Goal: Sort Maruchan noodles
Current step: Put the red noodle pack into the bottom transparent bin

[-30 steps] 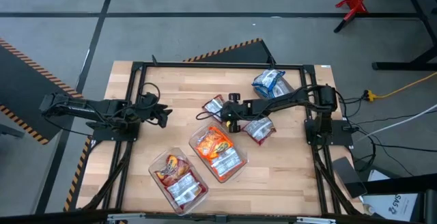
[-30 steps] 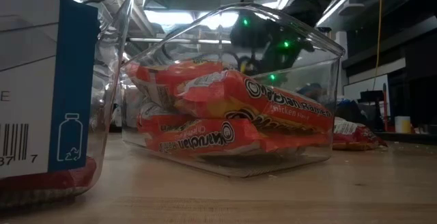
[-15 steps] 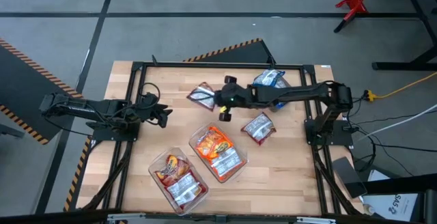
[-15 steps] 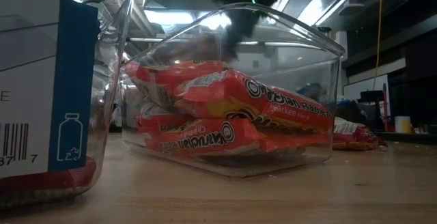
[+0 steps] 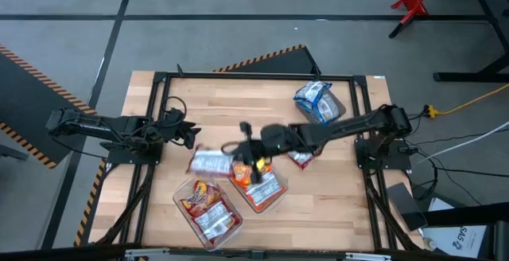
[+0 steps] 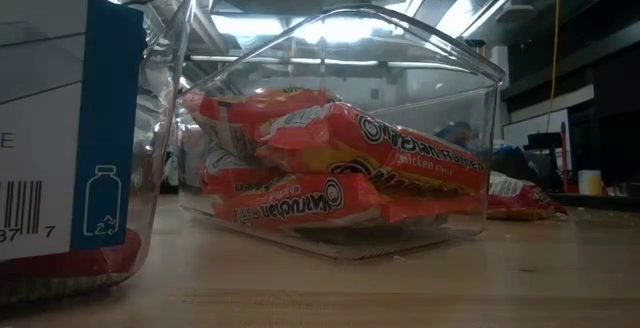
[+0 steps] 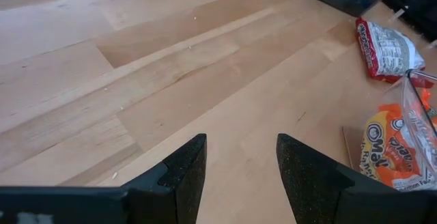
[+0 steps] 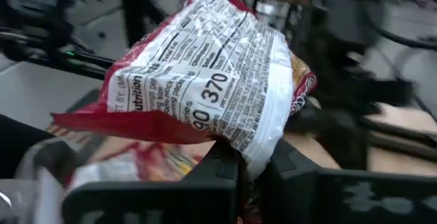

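Observation:
In the high view my right gripper reaches across from the right, shut on a red and white Maruchan packet that hovers over the table's middle-left, just beyond the tub of red packets. The right wrist view shows the packet with its white nutrition side facing the camera. Another red packet lies flat on the wood, partly under my right arm. Orange packets fill a clear tub. Blue packets sit in the dark grey tub. My left gripper is open near the left edge, over bare wood. My right gripper pinches the red and white packet by one edge between its two fingers. The arm comes roughly level from the table's right. The packet is lifted clear of the table and sticks out beyond the fingertips.
The two clear tubs stand close together near the table's near edge, and in the low view the orange tub fills the middle. The black frame rails border the table. Bare wood lies toward the far-left.
My right gripper, shut on the red packet, has lifted it off the middle of the table, swung it first toward the far-left, then toward the near-left, to a spot above the table by the red tub. The left arm has kept still.

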You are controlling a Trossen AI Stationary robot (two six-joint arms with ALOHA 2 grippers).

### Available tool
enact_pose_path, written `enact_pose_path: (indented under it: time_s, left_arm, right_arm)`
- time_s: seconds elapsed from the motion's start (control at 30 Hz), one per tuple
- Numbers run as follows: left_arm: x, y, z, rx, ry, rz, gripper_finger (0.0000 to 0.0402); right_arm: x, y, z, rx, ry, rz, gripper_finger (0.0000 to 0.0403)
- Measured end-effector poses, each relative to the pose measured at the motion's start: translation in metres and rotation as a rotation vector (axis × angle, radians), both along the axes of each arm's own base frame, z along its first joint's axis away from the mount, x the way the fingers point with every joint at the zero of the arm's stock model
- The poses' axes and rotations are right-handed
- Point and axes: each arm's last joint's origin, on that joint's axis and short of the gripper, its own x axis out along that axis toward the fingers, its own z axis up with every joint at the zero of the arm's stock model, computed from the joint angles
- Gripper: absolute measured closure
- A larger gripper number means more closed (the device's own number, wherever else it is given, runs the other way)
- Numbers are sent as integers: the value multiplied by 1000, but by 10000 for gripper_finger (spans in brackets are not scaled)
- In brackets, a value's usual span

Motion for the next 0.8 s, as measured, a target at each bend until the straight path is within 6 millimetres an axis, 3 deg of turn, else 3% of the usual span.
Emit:
enact_pose_path:
  time_s: [0.23,0.43,0.6,0.8]
  left_arm:
    - [0,0,0,-5,-3,0,230]
    - [1,-2,0,-57,-16,-29,230]
    - [1,-3,0,-104,-24,-50,230]
    - [2,-4,-1,-143,-27,-75,230]
  right_arm:
    - [12,49,-25,33,-65,115,398]
    - [26,67,-41,232,-151,203,398]
    - [34,75,-69,326,-42,193,398]
    - [33,78,-85,526,187,267,399]
